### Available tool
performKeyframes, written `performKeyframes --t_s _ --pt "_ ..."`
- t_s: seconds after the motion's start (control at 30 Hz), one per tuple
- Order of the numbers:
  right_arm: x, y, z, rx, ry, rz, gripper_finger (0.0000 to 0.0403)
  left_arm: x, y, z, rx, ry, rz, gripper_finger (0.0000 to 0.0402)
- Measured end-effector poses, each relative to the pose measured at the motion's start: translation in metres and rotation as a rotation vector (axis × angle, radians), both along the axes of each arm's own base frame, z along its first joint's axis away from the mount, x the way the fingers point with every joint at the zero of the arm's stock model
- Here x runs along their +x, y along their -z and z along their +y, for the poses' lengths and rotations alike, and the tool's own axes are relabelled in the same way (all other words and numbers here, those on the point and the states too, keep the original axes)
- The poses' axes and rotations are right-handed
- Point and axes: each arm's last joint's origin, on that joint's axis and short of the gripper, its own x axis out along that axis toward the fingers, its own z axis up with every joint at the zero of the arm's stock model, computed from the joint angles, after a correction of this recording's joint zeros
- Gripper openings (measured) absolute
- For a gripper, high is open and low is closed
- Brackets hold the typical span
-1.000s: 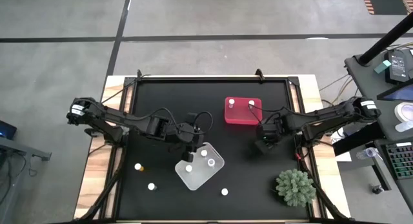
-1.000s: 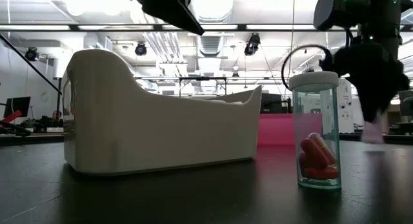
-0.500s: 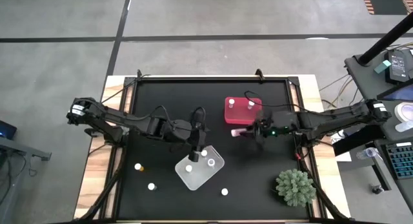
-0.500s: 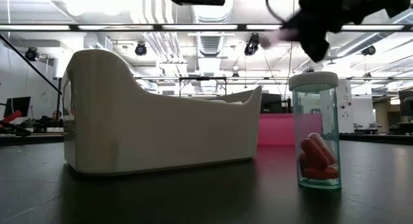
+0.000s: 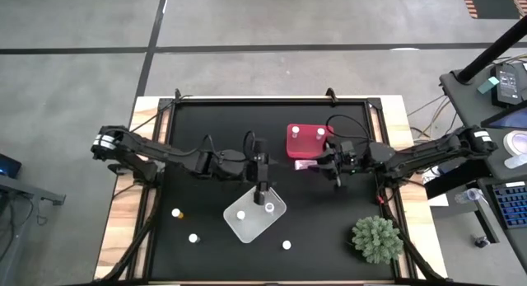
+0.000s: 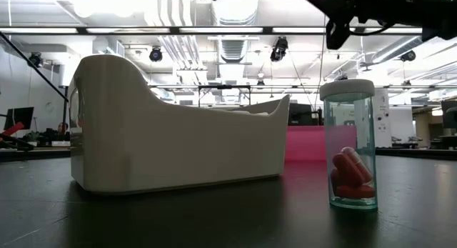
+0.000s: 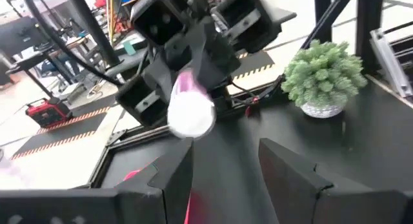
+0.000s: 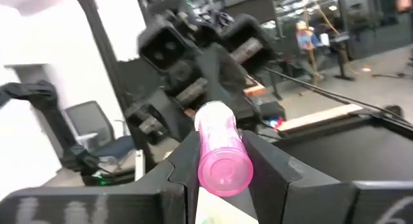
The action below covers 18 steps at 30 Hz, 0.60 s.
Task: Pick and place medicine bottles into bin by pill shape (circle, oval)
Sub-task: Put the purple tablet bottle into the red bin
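A pink medicine bottle with a white cap is held in the air just in front of the pink bin, with my right gripper shut on it. My left gripper hovers open above the white bin, nothing between its fingers, pointing at the bottle's cap. Three capped bottles stand in the white bin, and two in the pink bin. A teal bottle with red oval pills stands on the table. My right gripper pinches the pink bottle's body between its two fingers. The fingers come about level from the table's right side and lie along the bottle. The bottle is lifted clear, lying roughly level, its white cap end sticking out toward my left gripper.
Loose bottles stand on the black table at the near left and near middle. A spiky green plant sits at the near right. Wooden boards edge the table on both sides.
My right gripper has risen and tipped from pointing down to about level, facing the table's left, and lifted the pink bottle off the table into a level pose. My left gripper has tipped up toward level and shifted a little toward the table's right, above the white bin.
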Motion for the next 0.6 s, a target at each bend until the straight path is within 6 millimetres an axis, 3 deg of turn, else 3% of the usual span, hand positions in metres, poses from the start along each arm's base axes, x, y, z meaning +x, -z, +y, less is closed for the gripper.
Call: performKeyframes --t_s 0.13,0.4,0.6 --pt "0.0008 -0.0008 0.0003 -0.009 -0.006 -0.006 0.0093 0.0086 0.0057 0.0042 0.016 -0.012 -0.025 0.016" --pt "0.0007 -0.0006 0.0003 -0.038 0.0 -0.008 0.0093 0.0098 -0.0031 0.0081 0.007 -0.023 -0.111 0.0162" --pt "0.0007 -0.0007 0.0003 -0.042 0.001 -0.009 0.0093 0.0119 -0.0012 0.0082 0.0 -0.025 -0.116 0.0205"
